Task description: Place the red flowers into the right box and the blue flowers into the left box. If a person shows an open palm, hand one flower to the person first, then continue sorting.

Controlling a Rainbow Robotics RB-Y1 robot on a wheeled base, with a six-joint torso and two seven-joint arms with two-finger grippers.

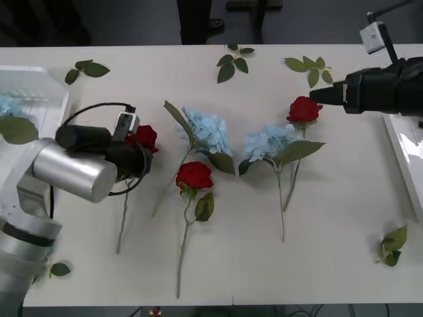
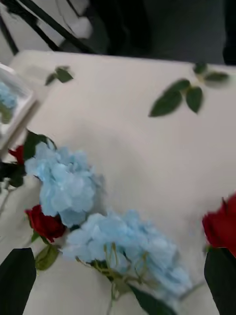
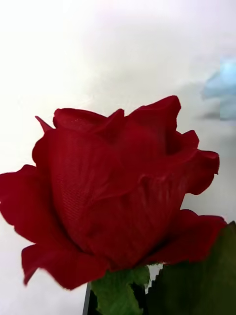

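The left gripper [image 1: 135,155] is low over the table [image 1: 344,231] on the robot's left, right at the head of the leftmost rose [image 1: 145,137]. In the left wrist view this rose [image 3: 118,197] sits very close, just above the fingers, and the fingers are closed on the stem. The right gripper [image 1: 320,96] hangs above the far right part of the table, beside another rose [image 1: 305,109]; its dark fingers [image 2: 17,280] stand apart at the two corners of the right wrist view, holding nothing.

A third rose [image 1: 194,175] and two blue flowers [image 1: 205,130] [image 1: 271,142] lie between the arms, stems toward the robot. The left box [image 1: 39,99] already has a blue flower [image 1: 8,105] inside; the right box [image 1: 404,148] is at the right edge.

The risk, I think, is this: as the left gripper holds the rose near the bloom, the long stem can swing and drag the neighbouring blue flower, whose stem lies just beside. Also, this rose must go to the right box, far across the table, so a weak grip may drop it on the way.
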